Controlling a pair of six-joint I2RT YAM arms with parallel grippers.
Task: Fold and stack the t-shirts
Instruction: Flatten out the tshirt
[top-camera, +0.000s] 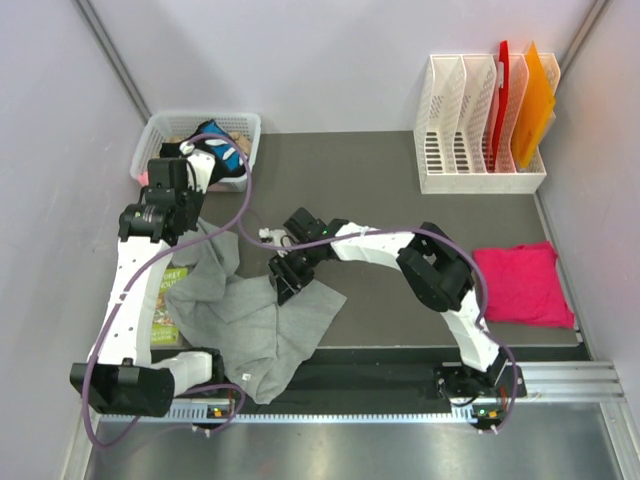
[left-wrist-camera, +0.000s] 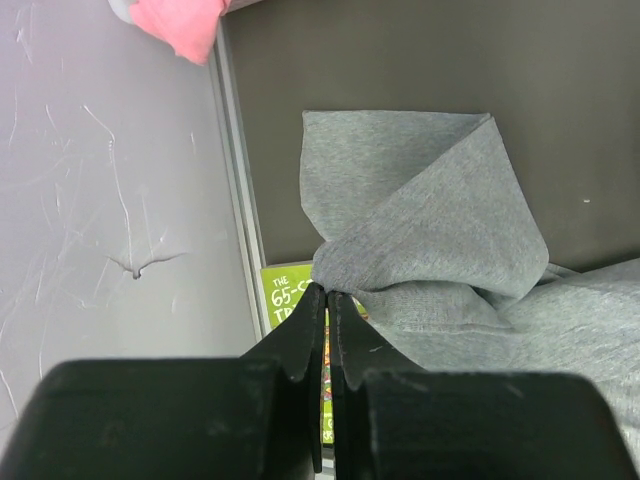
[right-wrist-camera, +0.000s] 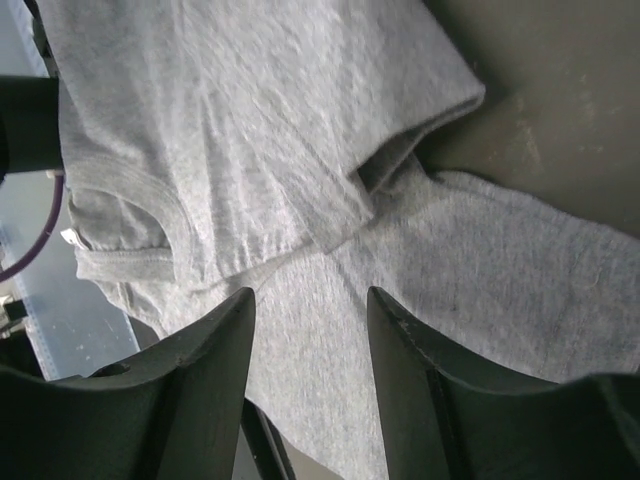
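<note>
Our left gripper (left-wrist-camera: 326, 290) is pressed together, pinching a bunched fold of the grey t-shirt (left-wrist-camera: 430, 230), and beside that fold peeks a green booklet (left-wrist-camera: 288, 297) printed "65-C". Our right gripper (right-wrist-camera: 310, 300) hangs over the grey t-shirt's middle, jaws spread. Right of that shirt lies the pink t-shirt (top-camera: 520, 283); beyond it we see a white basket (top-camera: 240, 117) of mixed clothes and a white file rack (top-camera: 440, 110) holding red and orange folders (top-camera: 535, 100).
</note>
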